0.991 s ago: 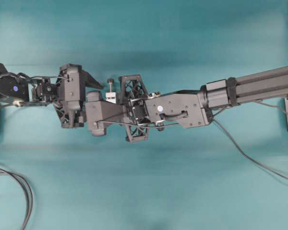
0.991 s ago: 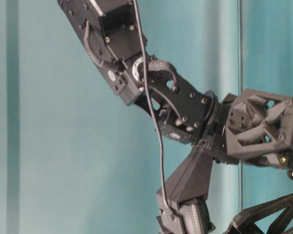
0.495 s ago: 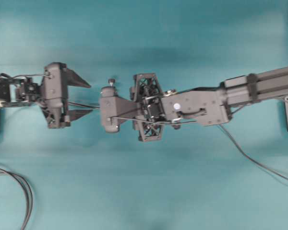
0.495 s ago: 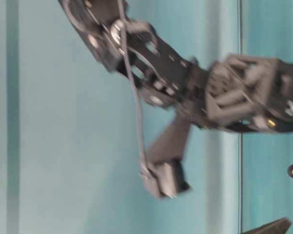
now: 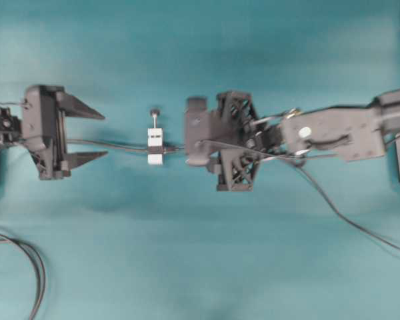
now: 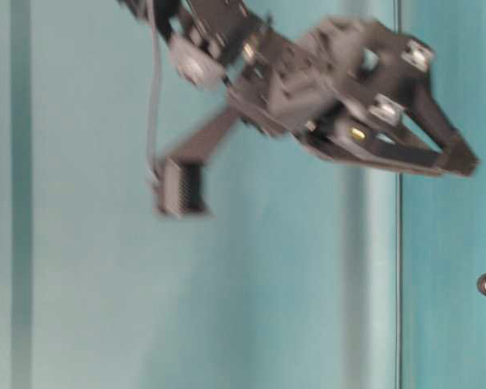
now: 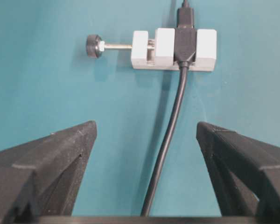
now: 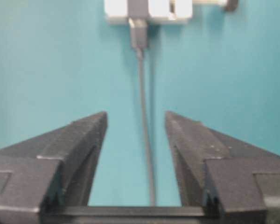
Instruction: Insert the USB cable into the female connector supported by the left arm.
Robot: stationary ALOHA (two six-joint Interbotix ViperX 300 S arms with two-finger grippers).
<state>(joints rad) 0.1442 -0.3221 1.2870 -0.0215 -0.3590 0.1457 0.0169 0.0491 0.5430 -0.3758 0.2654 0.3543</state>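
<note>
Both arms have drawn apart since a second ago, when they crowded together over the middle of the teal table [image 5: 200, 267]; the left gripper [image 5: 103, 135] now sits far to the left and the right gripper [image 8: 135, 122] has pulled back to the right, leaving the female connector [image 5: 155, 145] lying alone on the table between them; the left jaws stand wide apart and hold nothing, their pointed fingers [image 7: 60, 154] well short of the white block, with its dark cable [image 7: 170, 140] running back between them; the right jaws are also parted and empty, though narrower than the left; the USB cable [image 8: 145, 140] passes between the right fingers [image 8: 81, 140] without touching them, and its plug sits against the block's dark band, seemingly inserted; the connector's thin pin with the black knob [image 7: 92, 45] sticks out to one side of the block; in the table-level view the right arm is blurred and raised near the top of the frame; looped black cables [image 5: 33, 267] lie at the lower left corner of the table
</note>
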